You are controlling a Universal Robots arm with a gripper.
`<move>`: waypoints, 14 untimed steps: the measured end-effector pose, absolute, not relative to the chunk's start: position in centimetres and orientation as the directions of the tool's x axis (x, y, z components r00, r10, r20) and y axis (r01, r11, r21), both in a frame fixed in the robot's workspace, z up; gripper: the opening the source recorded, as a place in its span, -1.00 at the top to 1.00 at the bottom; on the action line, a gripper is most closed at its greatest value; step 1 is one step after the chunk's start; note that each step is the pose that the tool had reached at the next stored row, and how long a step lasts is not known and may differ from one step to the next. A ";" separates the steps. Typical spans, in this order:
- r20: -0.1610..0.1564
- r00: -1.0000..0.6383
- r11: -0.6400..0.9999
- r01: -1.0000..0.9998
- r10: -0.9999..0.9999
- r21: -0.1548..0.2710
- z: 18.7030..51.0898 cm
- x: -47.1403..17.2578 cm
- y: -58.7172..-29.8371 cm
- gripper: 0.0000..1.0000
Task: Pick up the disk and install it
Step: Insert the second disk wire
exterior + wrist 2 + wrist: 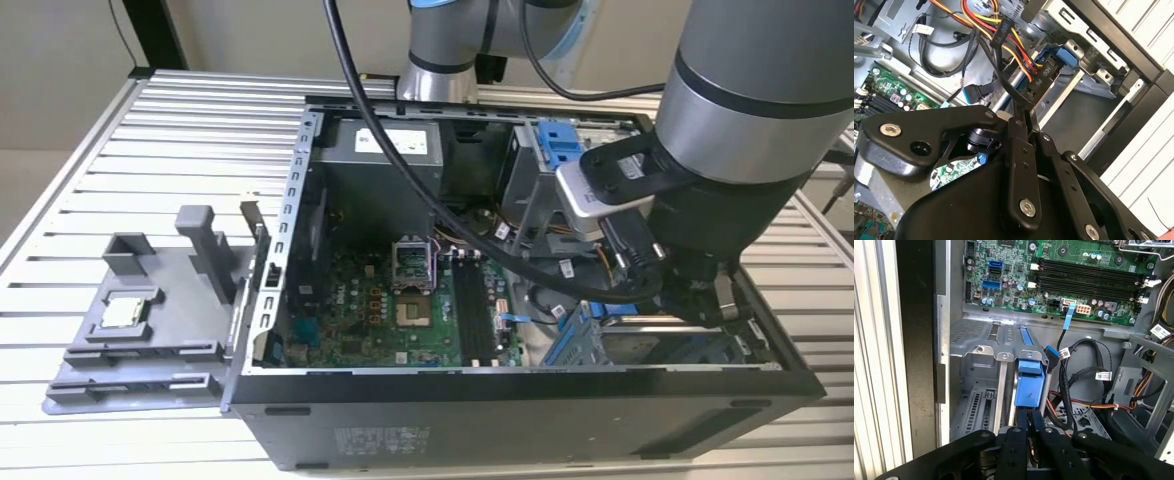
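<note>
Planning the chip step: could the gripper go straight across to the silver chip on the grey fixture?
Probably not straight across: the gripper sits down inside the computer case, whose perforated side wall stands between it and the silver chip on the grey fixture. Lifting out through the open top looks unobstructed.
</note>
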State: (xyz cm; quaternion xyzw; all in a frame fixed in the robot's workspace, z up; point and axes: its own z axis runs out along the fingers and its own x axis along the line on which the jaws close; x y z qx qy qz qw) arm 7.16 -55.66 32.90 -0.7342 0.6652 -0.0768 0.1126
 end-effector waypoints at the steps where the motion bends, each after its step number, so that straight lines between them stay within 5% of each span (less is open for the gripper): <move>1: -0.039 0.103 -0.088 -0.959 -0.994 -0.268 32.9 7.2 -55.7 1.00; 14: -0.041 0.080 -0.066 -0.961 -0.996 -0.269 32.8 7.2 -55.9 1.00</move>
